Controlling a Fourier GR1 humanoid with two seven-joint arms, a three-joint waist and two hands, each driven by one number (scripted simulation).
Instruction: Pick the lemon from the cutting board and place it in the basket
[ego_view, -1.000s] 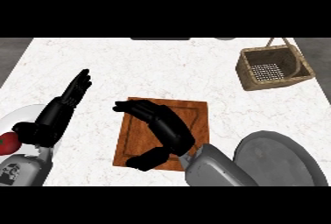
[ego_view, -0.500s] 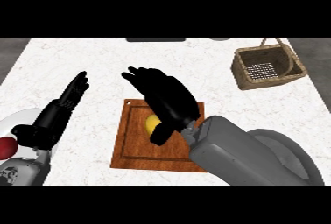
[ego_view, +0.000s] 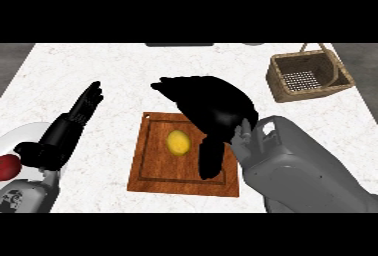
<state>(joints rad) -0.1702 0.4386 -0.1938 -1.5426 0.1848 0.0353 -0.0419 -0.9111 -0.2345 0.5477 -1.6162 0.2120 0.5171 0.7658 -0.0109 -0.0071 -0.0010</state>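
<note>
A yellow lemon (ego_view: 178, 142) lies near the middle of the wooden cutting board (ego_view: 162, 175). My right hand (ego_view: 214, 107) hovers over the board's upper right part, just right of and above the lemon, fingers spread and pointing left, thumb hanging down beside the fruit; it holds nothing. The wicker basket (ego_view: 308, 76) with its handle stands at the counter's far right and nothing shows inside it. My left hand (ego_view: 70, 125) rests open at the left, fingers pointing up.
A white plate (ego_view: 18, 137) with a red fruit (ego_view: 7, 167) sits at the left edge, under my left wrist. Dark objects show at the counter's back edge (ego_view: 179, 45).
My right hand has lifted and swung back off the lemon, which now lies fully uncovered on the board. The left hand has kept its place.
</note>
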